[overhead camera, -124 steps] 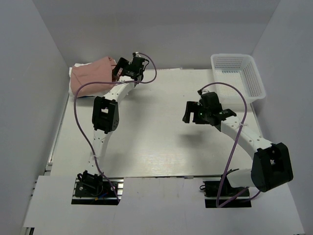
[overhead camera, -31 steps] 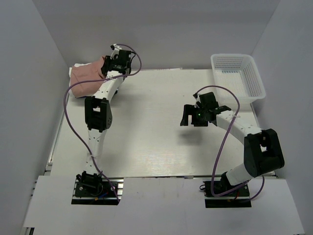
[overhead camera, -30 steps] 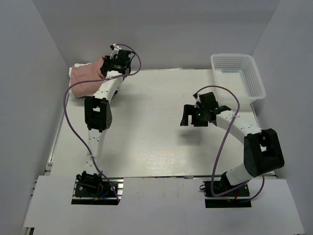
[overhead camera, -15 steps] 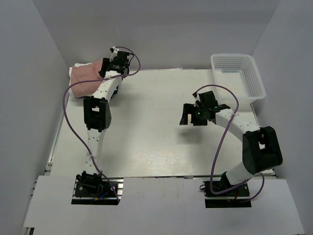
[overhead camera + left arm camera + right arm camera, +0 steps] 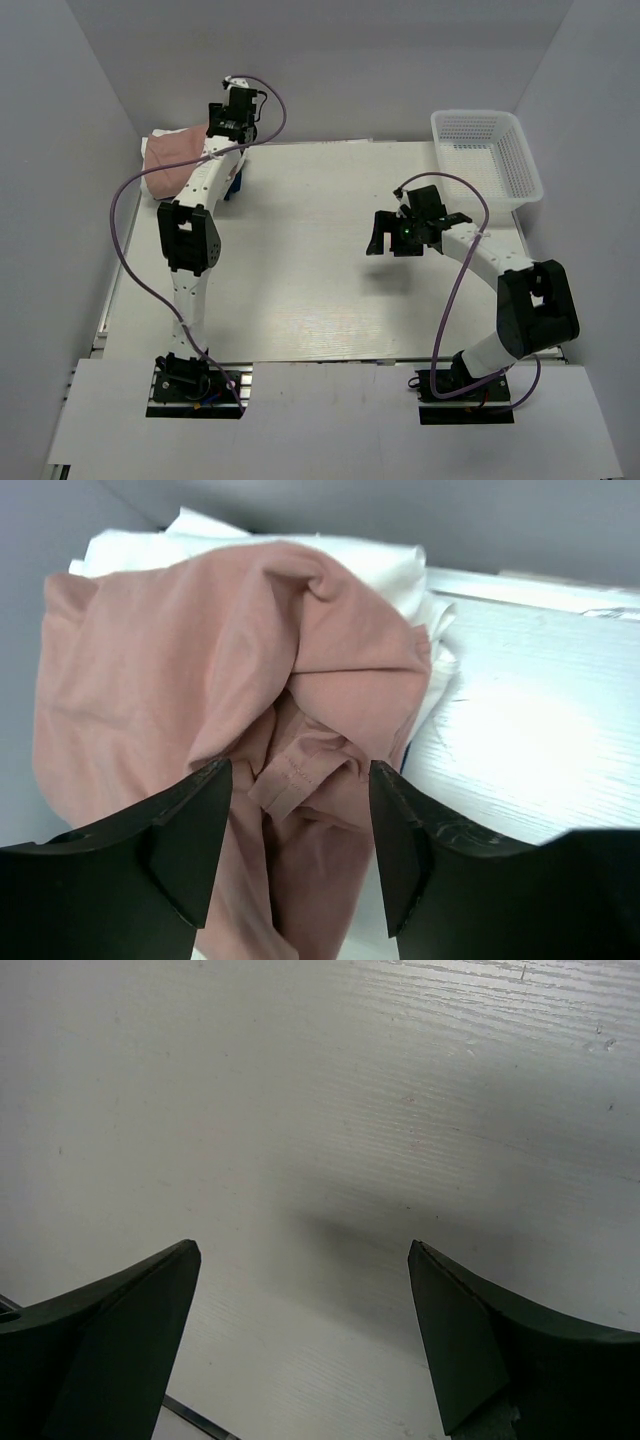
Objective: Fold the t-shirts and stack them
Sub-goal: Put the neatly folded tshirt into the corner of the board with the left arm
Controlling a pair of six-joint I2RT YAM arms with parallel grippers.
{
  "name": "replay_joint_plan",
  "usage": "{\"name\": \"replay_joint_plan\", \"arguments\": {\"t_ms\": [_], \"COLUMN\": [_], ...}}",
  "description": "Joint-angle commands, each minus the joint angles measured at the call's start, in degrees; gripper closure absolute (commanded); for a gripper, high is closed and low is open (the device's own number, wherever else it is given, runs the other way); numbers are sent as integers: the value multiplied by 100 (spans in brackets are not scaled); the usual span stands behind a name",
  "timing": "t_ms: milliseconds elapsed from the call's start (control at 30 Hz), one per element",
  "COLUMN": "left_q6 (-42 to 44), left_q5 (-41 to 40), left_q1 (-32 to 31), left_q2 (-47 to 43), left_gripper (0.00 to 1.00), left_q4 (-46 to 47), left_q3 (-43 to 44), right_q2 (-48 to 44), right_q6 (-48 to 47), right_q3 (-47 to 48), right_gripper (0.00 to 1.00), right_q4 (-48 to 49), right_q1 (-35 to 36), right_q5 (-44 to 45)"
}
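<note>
Left fingers (image 5: 220, 125) are part open above the pink shirt (image 5: 170, 670), nothing pinched. The tips don't touch the cloth. The pink shirt lies crumpled in the far left corner of the desk (image 5: 300, 290), up against the left wall, with a hemmed fold bunched right between the two fingers in the left wrist view. It lies on top of the white shirts (image 5: 400, 570), which peek out along its far and right edges (can't count how many). No print shows on the pink shirt from here.

Right fingers (image 5: 390, 240) are spread, empty, held above bare desk right of centre with their shadow on the surface below, well apart from the shirts. The basket (image 5: 522, 165) sits at the far right corner, nothing visible in it.
</note>
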Motion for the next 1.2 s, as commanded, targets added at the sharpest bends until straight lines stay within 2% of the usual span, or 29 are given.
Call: {"name": "replay_joint_plan", "arguments": {"t_ms": [0,200,267,300,333,400,433,567,667,800,1000,1167], "left_q6": [-110,-171,-171,-171,-171,-171,-302,-540,-540,-785,-839,-909], "left_q5": [370,905,1107,1213,1292,1293,1293,1495,1425,1083,302,90], "left_q1": [-24,-24,-24,-24,-24,-24,-24,108,170,354,591,653], "left_q2": [-555,-608,-389,-310,-231,-29,33,175,227,350,245,298], "left_gripper": [32,30,35,39,50,60,70,85,88,98,99,100], "left_q4": [-4,127,128,75,75,75,75,-39,31,-101,-92,-206], "left_q3": [82,82,152,274,275,398,398,390,275,328,223,302], "right_q2": [-219,-157,-105,-96,-70,-34,-25,-8,27,106,150,212], "right_q6": [22,74,83,74,83,65,48,39,39,4,4,39], "right_q3": [171,197,215,250,259,329,338,364,417,470,461,461], "right_gripper": [9,9,9,9,9,9,9,9,9,9,9,9], "right_q4": [85,138,156,147,147,103,85,59,15,-20,-29,-3], "right_q1": [-25,-26,-26,-43,-34,-26,-26,-34,-26,-26,-25,-34], "right_q5": [-112,-164,-217,-217,-200,-165,-156,-103,-76,-68,-103,-147]}}
